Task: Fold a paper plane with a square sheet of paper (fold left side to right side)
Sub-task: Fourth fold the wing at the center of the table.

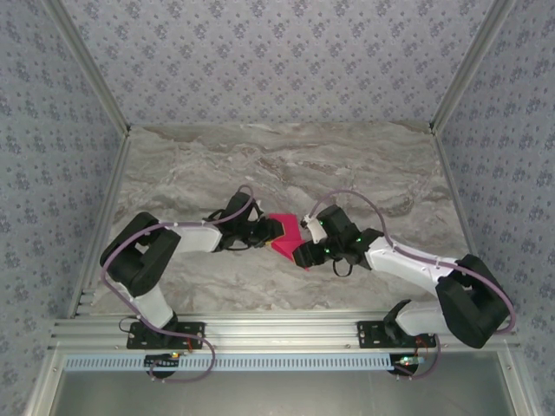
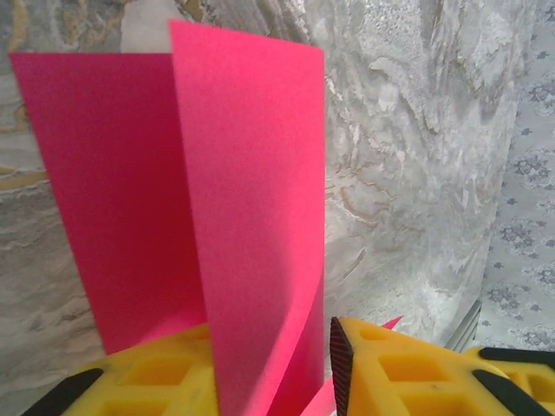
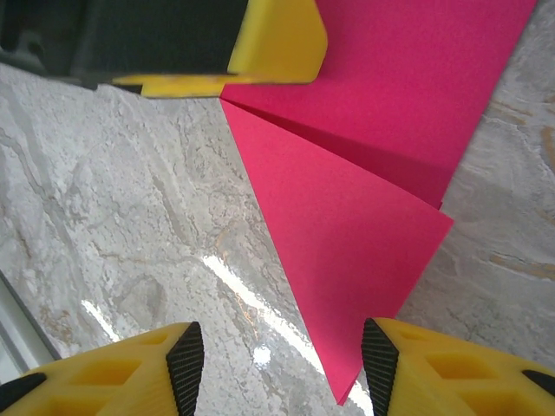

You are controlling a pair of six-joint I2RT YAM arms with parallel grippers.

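The square sheet of paper (image 1: 284, 232), bright magenta-pink, lies partly folded on the marble table between my two grippers. In the left wrist view one flap of the paper (image 2: 251, 217) stands upright and curves down between the yellow fingers of my left gripper (image 2: 273, 381); the jaws stand apart around it. In the right wrist view a triangular folded layer of the paper (image 3: 364, 217) lies flat, its sharp corner reaching between the fingers of my open right gripper (image 3: 282, 364), close to the right pad (image 3: 379, 355). My left gripper (image 1: 263, 230) is at the paper's left edge and my right gripper (image 1: 305, 245) at its right.
The marble table (image 1: 260, 165) extends far behind the paper, closed in by patterned walls on three sides. An aluminium rail (image 1: 277, 334) with both arm bases runs along the near edge. A yellow finger of the left gripper (image 3: 277, 39) shows at the top of the right wrist view.
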